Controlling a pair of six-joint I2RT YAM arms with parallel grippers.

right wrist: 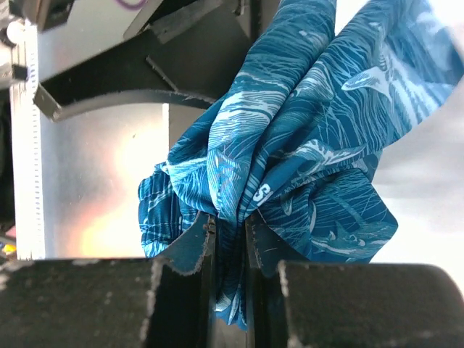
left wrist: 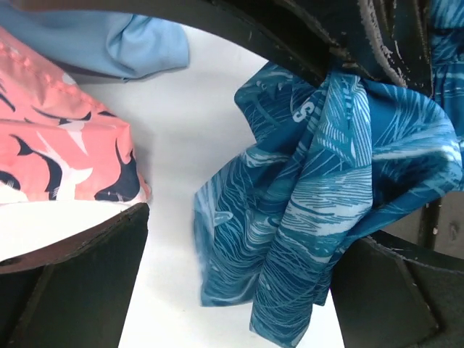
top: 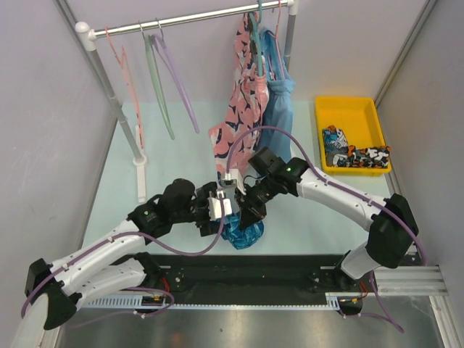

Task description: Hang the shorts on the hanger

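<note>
Tightly bunched shorts (right wrist: 304,138) in right claw (right wrist: 230,246) — outline unreadable, left claw (left wrist: 246,232) agape

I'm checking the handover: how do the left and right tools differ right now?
The right tool is shut on a bunched fold of the shorts; the left tool is wide open and grips nothing. The shorts hang from the right tool; the left tool only straddles them. Both are black and meet at the shorts.
</note>
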